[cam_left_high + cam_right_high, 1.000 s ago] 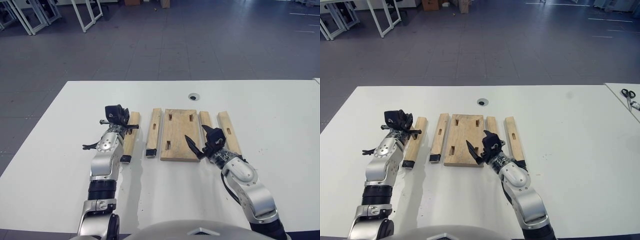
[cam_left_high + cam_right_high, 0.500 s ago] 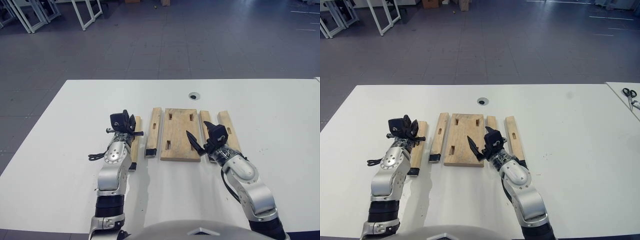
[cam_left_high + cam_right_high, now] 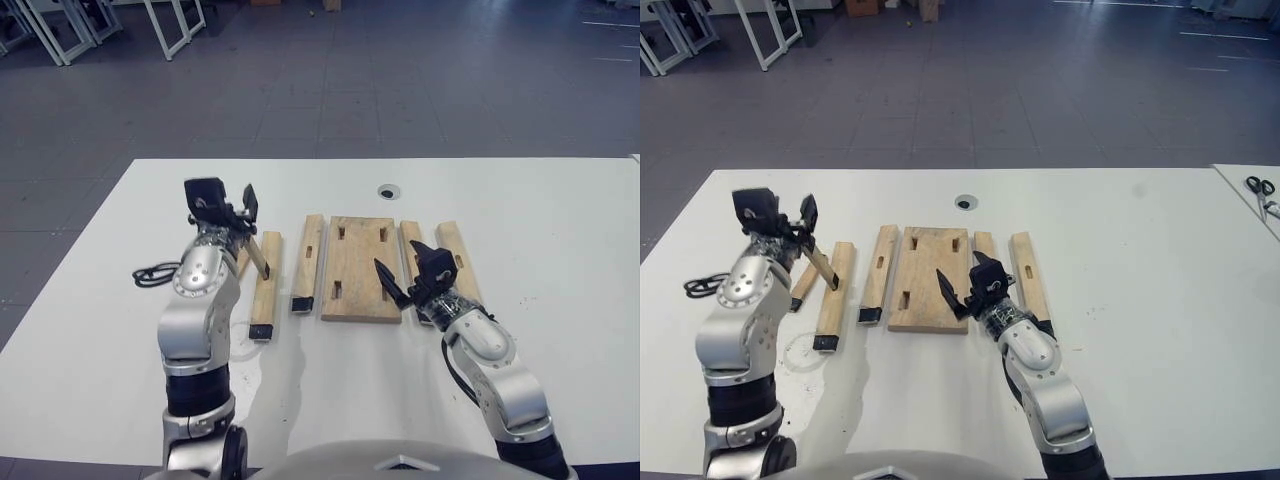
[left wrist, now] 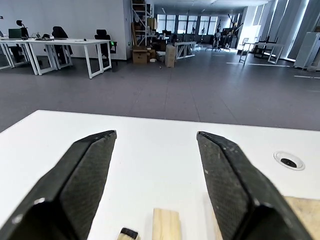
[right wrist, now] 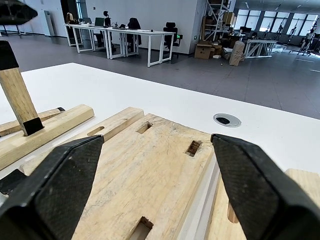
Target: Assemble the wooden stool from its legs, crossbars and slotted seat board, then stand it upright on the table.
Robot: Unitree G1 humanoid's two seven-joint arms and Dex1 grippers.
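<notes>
Farthest left, cable (image 3: pixel 150 274): we see a black loop hanging from the left arm, above the white table (image 3: pixel 560 250).
Left gripper (image 4: pixel 155 134): raised above the table's left part, fingers partly open and pointing toward the far edge.
Lying crossbar (image 3: pixel 800 285): flat on the table, leftmost of the wooden parts, partly hidden by the left arm.
First leg (image 3: pixel 263 303): flat just right of it, dark foot at the near end.
Tilted crossbar (image 3: pixel 821 271): slants up from the First leg, its dark lower tip resting on that leg. Its upper end is close under the Left gripper, and we cannot tell whether they touch.
Second leg (image 3: pixel 309 262): flat, next in the row, a long slot facing up.
Seat board (image 3: pixel 358 270): flat mid-table, four slots facing up.
Right gripper (image 3: pixel 395 258): low over the board's right edge, fingers wide apart.
Third leg (image 3: pixel 410 238): flat just right of the board, its near end hidden under the Right gripper.
Fourth leg (image 3: pixel 452 250): flat beside the third.
Cable hole (image 3: pixel 387 191): in the table beyond the board.
</notes>
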